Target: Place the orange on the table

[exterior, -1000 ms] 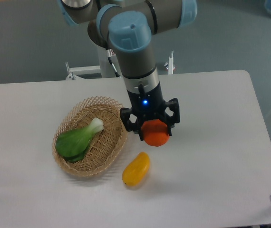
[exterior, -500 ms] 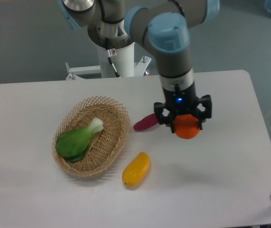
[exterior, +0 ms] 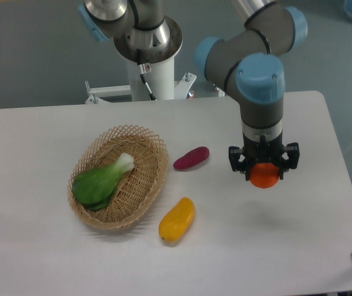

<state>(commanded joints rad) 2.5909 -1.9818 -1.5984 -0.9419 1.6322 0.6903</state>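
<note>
Pincer [exterior: 264, 174], black and two-fingered, is clamped on the orange [exterior: 265, 177], a small smooth round orange-red fruit held above the right part of the white, smooth surface [exterior: 299, 246], with a faint shadow below it. Woven wicker basket [exterior: 140, 185], oval and open-weave, sits on the left and holds a glossy green bok choy [exterior: 102, 180] with a pale stalk. Beside the basket's right rim lie an oblong purple-red sweet potato [exterior: 191, 158] and, nearer the front edge, an elongated smooth yellow-orange mango [exterior: 177, 219], both well apart from the orange.
</note>
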